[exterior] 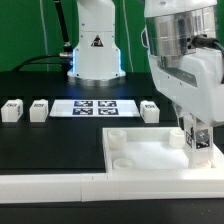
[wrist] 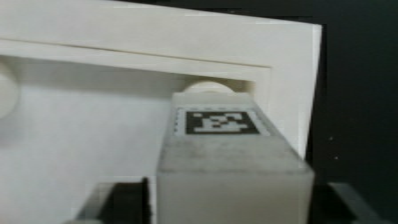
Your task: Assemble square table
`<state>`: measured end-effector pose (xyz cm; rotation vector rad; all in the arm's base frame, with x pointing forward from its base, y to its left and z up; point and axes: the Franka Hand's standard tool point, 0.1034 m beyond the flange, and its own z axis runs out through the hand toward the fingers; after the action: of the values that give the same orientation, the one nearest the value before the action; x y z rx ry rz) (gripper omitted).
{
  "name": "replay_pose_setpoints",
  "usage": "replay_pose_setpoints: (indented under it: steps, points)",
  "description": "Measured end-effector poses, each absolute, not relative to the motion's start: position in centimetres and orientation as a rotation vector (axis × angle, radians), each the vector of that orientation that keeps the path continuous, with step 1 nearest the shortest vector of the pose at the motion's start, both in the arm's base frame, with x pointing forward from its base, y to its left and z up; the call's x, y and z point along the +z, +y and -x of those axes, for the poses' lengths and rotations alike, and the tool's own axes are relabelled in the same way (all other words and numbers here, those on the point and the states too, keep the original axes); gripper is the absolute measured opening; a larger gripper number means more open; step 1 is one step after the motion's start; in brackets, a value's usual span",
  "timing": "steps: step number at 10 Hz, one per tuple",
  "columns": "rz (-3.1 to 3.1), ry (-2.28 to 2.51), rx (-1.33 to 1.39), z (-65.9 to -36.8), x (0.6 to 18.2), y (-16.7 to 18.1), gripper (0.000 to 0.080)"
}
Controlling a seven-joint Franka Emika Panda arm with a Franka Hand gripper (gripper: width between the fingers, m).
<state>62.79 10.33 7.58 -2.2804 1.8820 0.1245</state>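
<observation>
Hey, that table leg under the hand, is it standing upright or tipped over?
Upright. In the exterior view the leg stands vertical at the tabletop's corner. Whether it is fully seated there, cannot tell.

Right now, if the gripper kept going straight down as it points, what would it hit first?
Probably the leg standing between its fingers, at the tabletop corner socket; the gripper would press on that first, though depth is hard to judge.

This is a robotics lab, I'd say. My arm's white base [exterior: 97, 48], with its blue-lit ring, stands upper centre on a black table [exterior: 45, 150]. The marker board [exterior: 93, 107] lies below it, and a green backdrop [exterior: 20, 25] fills the upper left.
</observation>
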Motion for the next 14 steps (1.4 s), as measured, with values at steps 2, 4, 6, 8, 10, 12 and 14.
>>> replay_pose_setpoints:
  steps: [2,4,6,8,10,12,14]
  points:
    - [2.55,1.533,0.092,-62.67,7.88,11.76,0.0612]
    - [2.628,1.386,0.076,-62.7,7.83,11.56,0.0642]
    - [2.729,1.181,0.057,-62.68,7.82,11.54,0.0647]
    - [2.886,0.786,0.013,-62.76,7.86,11.63,0.0649]
    - [2.964,0.453,-0.02,-62.98,8.0,11.22,0.0649]
    - [2.978,0.336,-0.029,-63.01,7.98,11.08,0.0649]
    - [2.971,0.387,-0.025,-63.0,7.97,11.1,0.0554]
